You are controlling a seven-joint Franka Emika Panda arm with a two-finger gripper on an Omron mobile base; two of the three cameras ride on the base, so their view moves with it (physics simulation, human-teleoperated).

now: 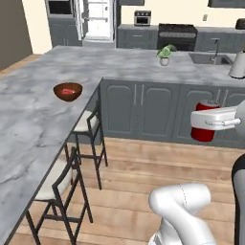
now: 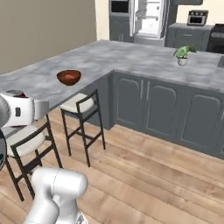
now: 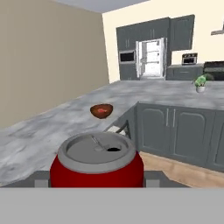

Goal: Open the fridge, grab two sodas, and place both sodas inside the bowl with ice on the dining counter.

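Soda in transit: one red can (image 3: 96, 164) pinched in the tool (image 1: 206, 122), away from the surface (image 1: 28, 115).
Bowl (image 1: 67, 91): something red already inside.
Fridge (image 1: 98, 21): door open.
Left: place this can.

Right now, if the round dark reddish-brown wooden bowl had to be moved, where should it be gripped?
By its rim: the round dark reddish-brown wooden bowl sits upright, shallow and open-topped on the grey marble counter. Probably come from above, one finger inside the wall.
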